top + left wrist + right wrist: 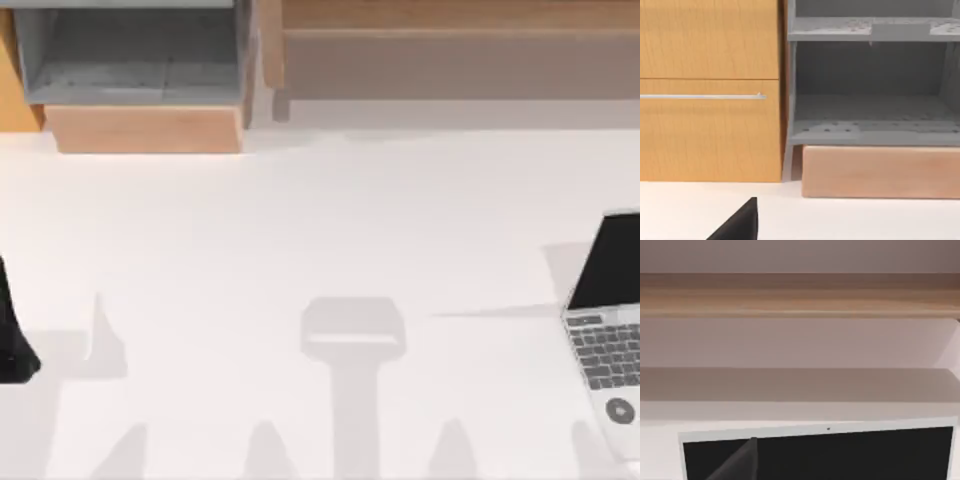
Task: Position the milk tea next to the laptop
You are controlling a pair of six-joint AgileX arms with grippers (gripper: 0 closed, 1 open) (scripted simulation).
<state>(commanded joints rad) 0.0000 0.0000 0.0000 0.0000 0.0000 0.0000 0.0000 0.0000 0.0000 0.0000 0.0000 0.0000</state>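
Observation:
The laptop point(610, 320) stands open at the table's right edge, with a black screen, a grey keyboard and a round grey disc mark. Its screen point(840, 455) also rises close in front of the right wrist camera. The milk tea is out of view. A dark tip of my left gripper point(740, 222) pokes into the left wrist view, facing the cabinet. A grey tip of my right gripper point(737, 460) shows in front of the laptop screen. A black shape point(12, 330) sits at the table's left edge; I cannot tell what it is.
At the back left stands a grey open shelf unit point(130, 55) on a light wooden base point(145, 128), beside an orange wooden cabinet point(710, 90) with a metal handle. A long wooden shelf point(450, 40) runs along the back right. The white table point(320, 230) spreads wide.

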